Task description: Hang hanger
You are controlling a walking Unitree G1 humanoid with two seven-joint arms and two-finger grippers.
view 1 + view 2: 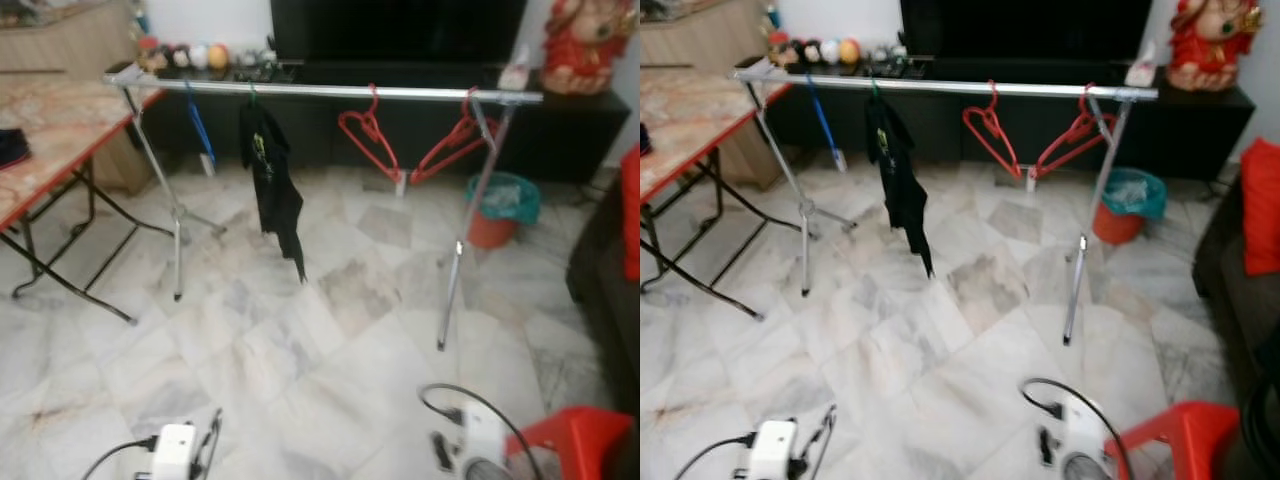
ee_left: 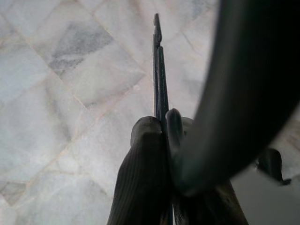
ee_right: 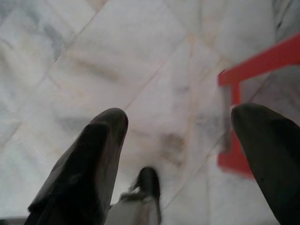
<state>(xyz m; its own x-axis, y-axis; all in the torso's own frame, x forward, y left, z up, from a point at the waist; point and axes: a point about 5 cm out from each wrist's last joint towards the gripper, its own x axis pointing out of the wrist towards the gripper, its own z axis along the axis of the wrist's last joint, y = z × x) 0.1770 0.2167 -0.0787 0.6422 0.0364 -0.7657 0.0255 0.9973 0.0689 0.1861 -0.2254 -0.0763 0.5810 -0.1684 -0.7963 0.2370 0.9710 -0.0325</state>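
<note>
A silver clothes rail (image 1: 330,91) on two stands crosses the room ahead of me. On it hang a blue hanger (image 1: 199,130), a black garment (image 1: 272,185) and two or three red hangers (image 1: 372,135) toward the right end. In the left wrist view my left gripper (image 2: 161,119) is shut on a thin dark hanger (image 2: 159,70) seen edge-on, high above the marble floor. A thick dark curved shape crosses that view beside the fingers (image 2: 145,164). My right gripper (image 3: 178,117) hangs open and holds nothing, over the floor by a red stool (image 3: 239,117).
A folding table (image 1: 60,130) with a marble top and red edge stands at the left. A teal and orange bin (image 1: 500,205) sits by the rack's right stand. A black TV console (image 1: 580,130) runs behind the rail. A dark sofa (image 1: 600,270) is at the right.
</note>
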